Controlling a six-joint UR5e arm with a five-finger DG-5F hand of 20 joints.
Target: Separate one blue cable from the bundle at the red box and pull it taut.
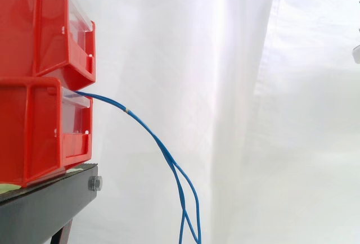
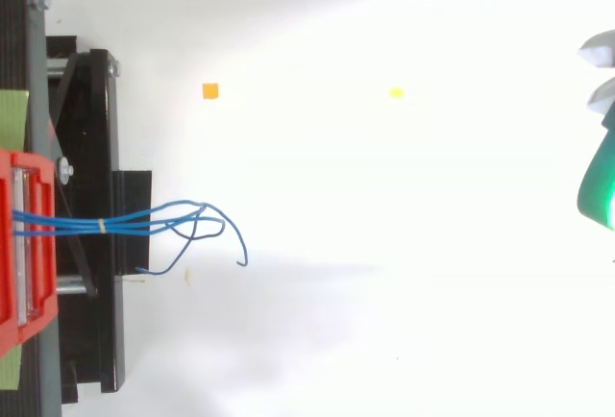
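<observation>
Two stacked red bins [image 1: 34, 47] sit on the black stand [image 1: 45, 204]. The blue cable bundle [image 2: 125, 223] leaves the lower bin, cinched by a pale tie [image 2: 102, 226]. Its unsupported ends droop slack. The hand [image 2: 598, 186] is well apart from the bundle. The hand is wide open.

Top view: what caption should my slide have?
Bundled blue cables trail from the red box across the black stand; the hand is far off at the right edge.
</observation>
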